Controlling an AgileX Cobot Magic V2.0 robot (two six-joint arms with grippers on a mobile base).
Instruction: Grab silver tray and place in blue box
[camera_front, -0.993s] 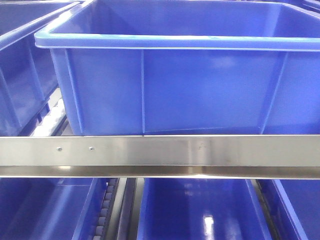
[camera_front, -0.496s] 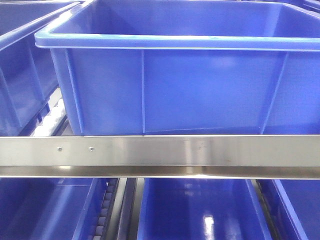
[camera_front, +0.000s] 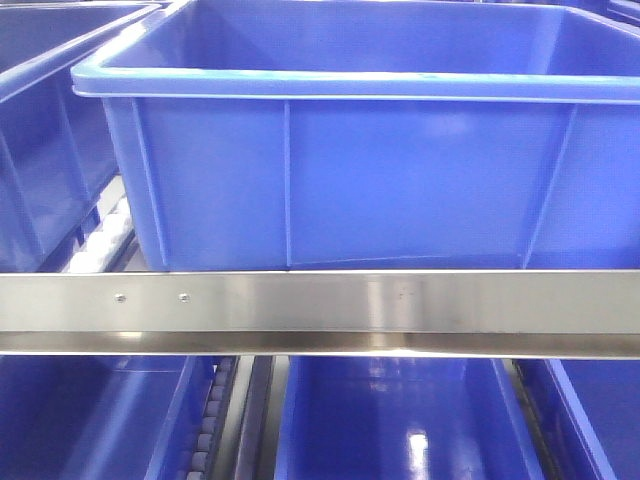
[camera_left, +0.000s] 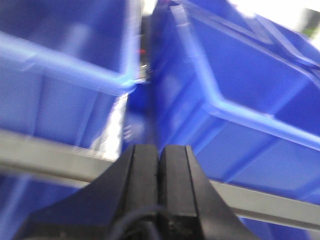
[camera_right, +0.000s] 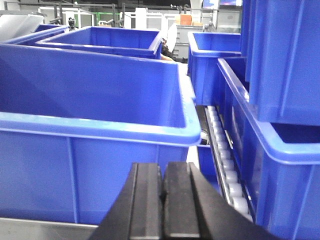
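**Both hands closed and empty at the crate rack**

Left hand (camera_left: 159, 160) has its black fingers pressed flat together, nothing between them; that view is blurred. Right hand (camera_right: 162, 200) is likewise closed on nothing. Each hangs in front of a steel rail (camera_front: 320, 305) that runs across the rack. Behind the rail sits the blue box (camera_front: 350, 180), upright and open-topped, with neighbouring blue crates (camera_right: 280, 60) alongside and below. White conveyor rollers (camera_right: 225, 160) run between the crates. No view shows the silver tray.
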